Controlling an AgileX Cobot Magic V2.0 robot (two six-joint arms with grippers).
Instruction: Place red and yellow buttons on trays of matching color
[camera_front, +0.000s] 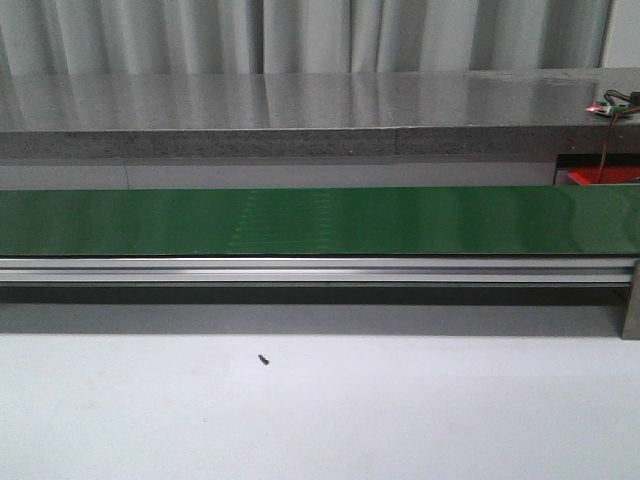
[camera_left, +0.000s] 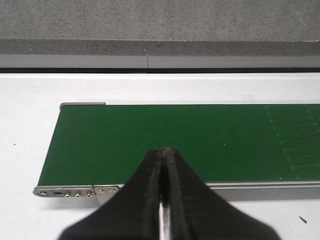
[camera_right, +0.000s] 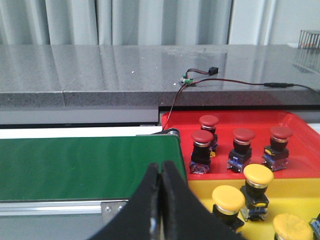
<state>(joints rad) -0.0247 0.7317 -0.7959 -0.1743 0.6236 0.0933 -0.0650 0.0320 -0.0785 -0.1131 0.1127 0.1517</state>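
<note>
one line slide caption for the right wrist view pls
Shut right gripper over green conveyor belt; red buttons on red tray, yellow buttons on yellow tray.

Front camera faces straight across the green conveyor belt (camera_front: 320, 222), low and close. Left wrist looks down on its left end; right wrist watches its right end and the red tray (camera_right: 300, 125).

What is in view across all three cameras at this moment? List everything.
conveyor belt: one, green, across the table, nothing on it
red buttons: four, on the red tray
yellow buttons: at least three, on the yellow tray
red tray: one, past the belt's right end
yellow tray: one, beside the red tray
stone counter: one, grey, behind the belt
wired circuit board: one, on the counter
screw: one, dark, on the white table
left hand: shut
right hand: shut
</note>
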